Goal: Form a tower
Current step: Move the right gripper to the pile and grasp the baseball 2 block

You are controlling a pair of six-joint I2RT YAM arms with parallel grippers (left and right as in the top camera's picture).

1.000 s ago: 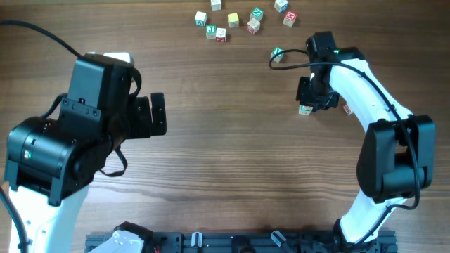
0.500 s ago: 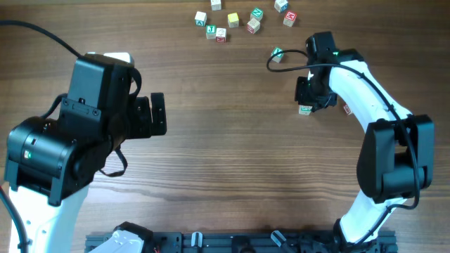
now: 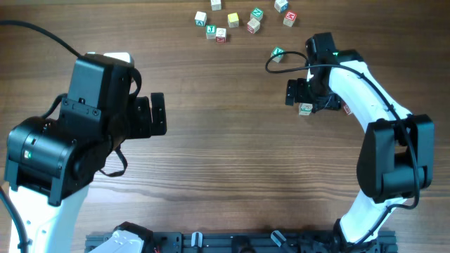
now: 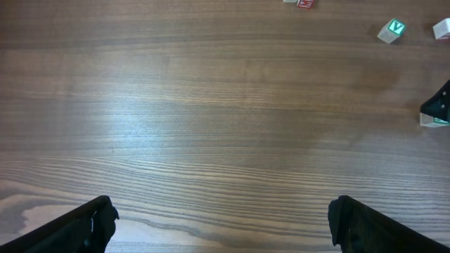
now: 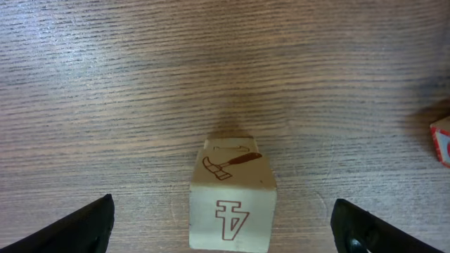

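Fingers (image 5: 88, 232) of the right gripper (image 5: 225, 228) stood spread wide, one at each side of the tower (image 5: 230, 190), with bare wood showing between each finger and the cube, so nothing was pinched. The tower sat squarely between them and just ahead of the wrist camera, upright, its pale top face bearing a reddish "4" and its side face a hammer drawing. That centred placement suggested the gripper was aligned to set down or steady a cube there without nudging it sideways. Only the pale cube showed clearly; how much stack lay beneath it could not be told from this angle. A red-marked cube (image 5: 441, 140) lay off to the gripper's right, apart from the tower, and a green-faced cube (image 3: 277, 53) lay beyond the gripper, near its cable. The other loose cubes (image 3: 232, 19) were clustered well beyond it, probably stock for later layers. The left gripper (image 4: 221, 225) was likewise spread and holding nothing, parked far across the table (image 4: 211, 105), apparently to leave the right arm room.
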